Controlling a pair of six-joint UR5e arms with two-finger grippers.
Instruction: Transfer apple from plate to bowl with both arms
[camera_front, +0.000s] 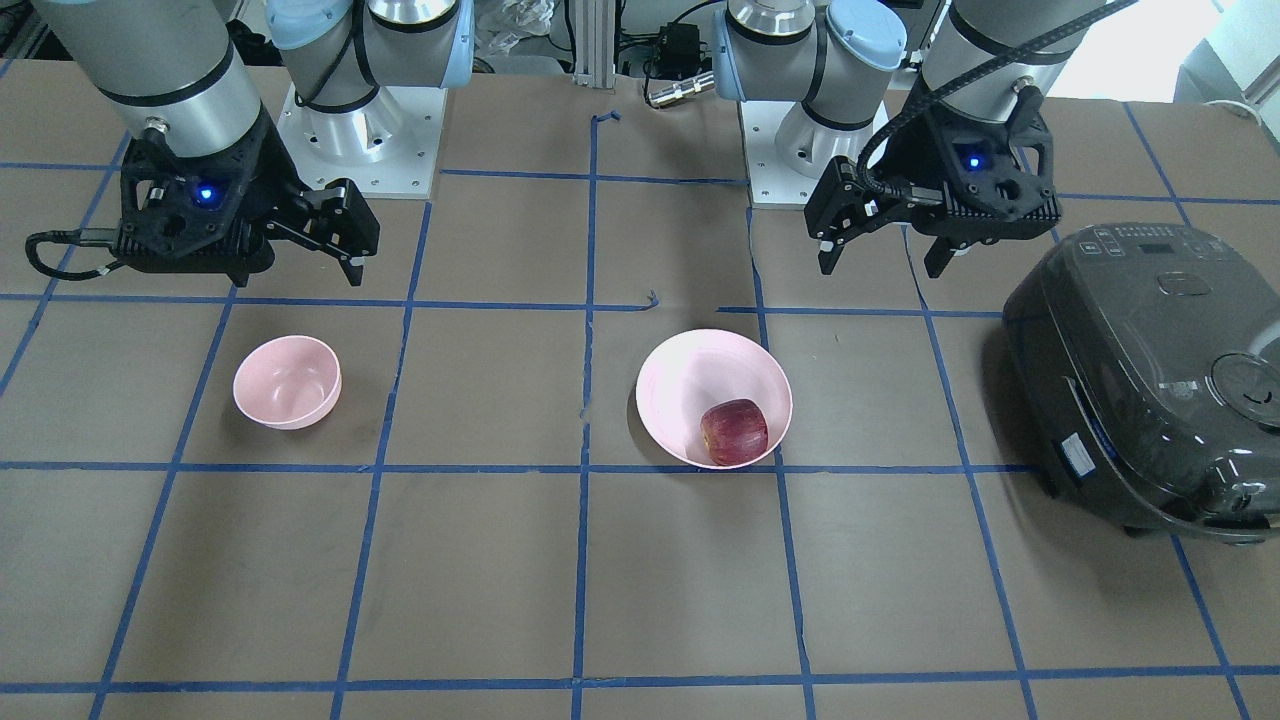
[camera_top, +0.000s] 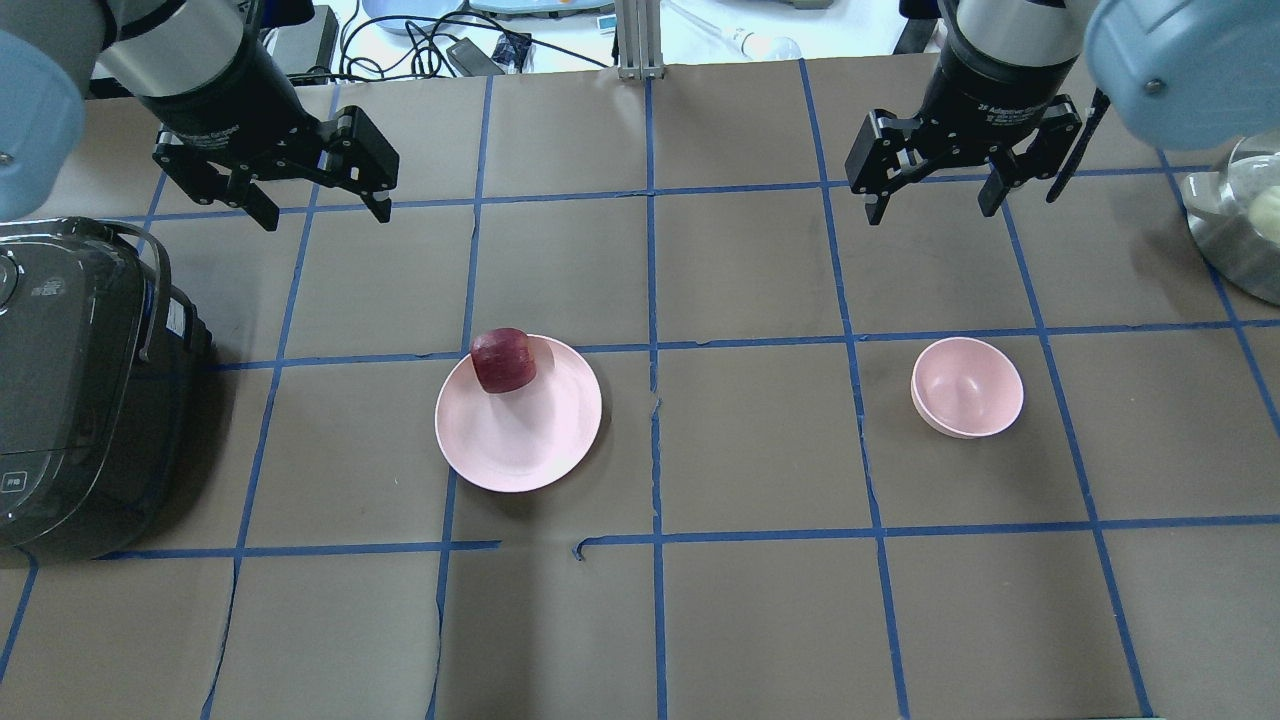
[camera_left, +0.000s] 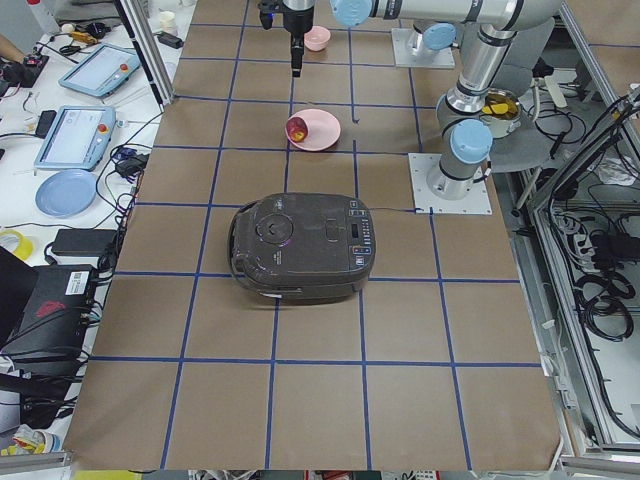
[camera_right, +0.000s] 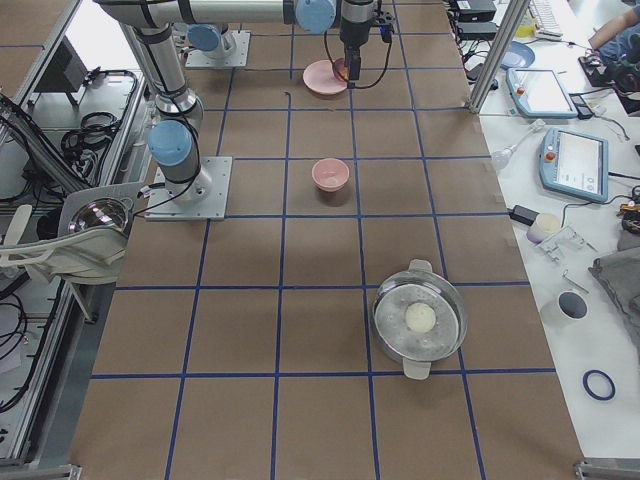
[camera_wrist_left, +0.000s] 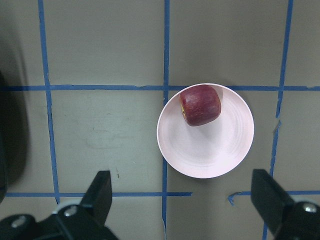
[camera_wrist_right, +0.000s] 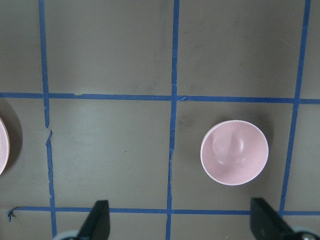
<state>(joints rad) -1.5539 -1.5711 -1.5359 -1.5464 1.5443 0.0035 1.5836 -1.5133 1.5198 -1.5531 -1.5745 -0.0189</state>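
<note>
Apple (camera_top: 503, 360) on plate (camera_top: 520, 440), at rim farthest from robot, left arm's side. Bowl (camera_top: 967, 400) empty, well apart, right arm's side: layout likely calls for hand-over. Left gripper (camera_top: 325, 215) hovers high, jaws spread, empty. Right gripper (camera_top: 930, 210) likewise. Right side view shows steel pot (camera_right: 420, 318) whole; overhead clips it.

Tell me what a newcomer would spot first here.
A dark red apple sits at the pink plate's rim farthest from the robot. The empty pink bowl stands apart on the robot's right; a dark rice cooker bulks at its left. The left end effector and right end effector hover open.
</note>
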